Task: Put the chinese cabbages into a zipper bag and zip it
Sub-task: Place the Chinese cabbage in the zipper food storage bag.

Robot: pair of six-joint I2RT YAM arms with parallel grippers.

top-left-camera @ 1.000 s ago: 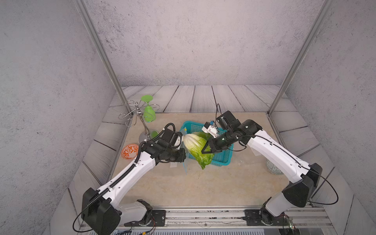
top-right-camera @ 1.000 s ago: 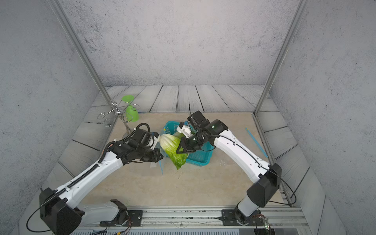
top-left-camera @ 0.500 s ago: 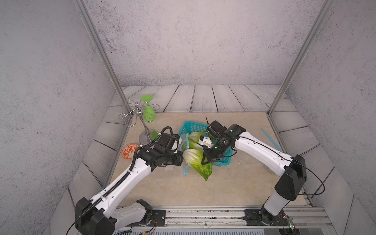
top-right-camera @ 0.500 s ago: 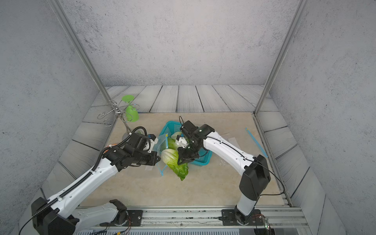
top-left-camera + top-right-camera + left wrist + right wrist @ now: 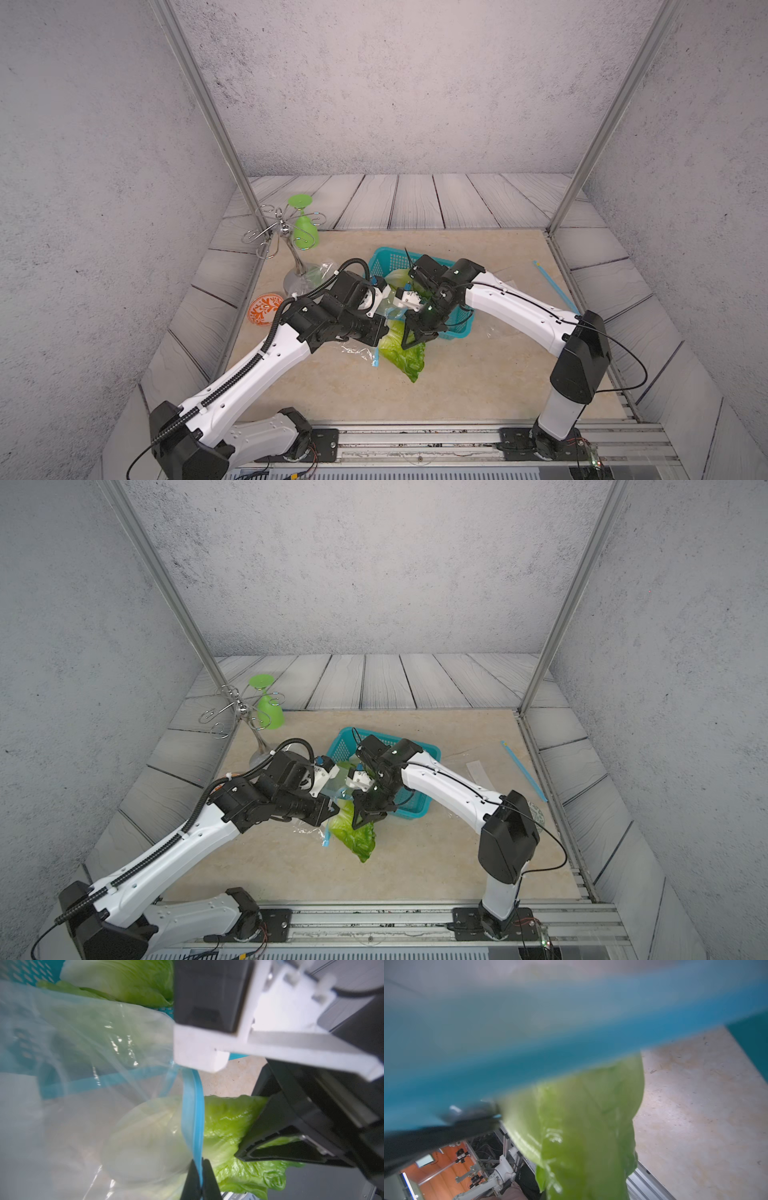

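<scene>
White arms both bend low and meet mid-table just near of the teal basket (image 5: 460, 328), left gripper (image 5: 200, 1165) pinched tight on the zipper bag (image 5: 72, 1118)'s blue strip, right gripper (image 5: 417, 338) clamped on a chinese cabbage (image 5: 405, 359)'s green leaves, pale end inside the bag mouth, beige stone-look tabletop (image 5: 478, 382), grey walls (image 5: 374, 104) all round.

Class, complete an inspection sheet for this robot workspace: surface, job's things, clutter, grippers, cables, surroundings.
Surface: beige stone-look table.
Job's things: held cabbage partly inside the zipper bag, leaves sticking out; second cabbage in the teal basket.
Clutter: green goblet hanging on a wire rack; orange dish.
Grippers: left gripper shut on the bag's blue zip edge; right gripper with jaws closed on the held cabbage's leaves.
Cables: ribbed black hose along the left arm; no snag seen.
Surroundings: grey walls, metal posts.
</scene>
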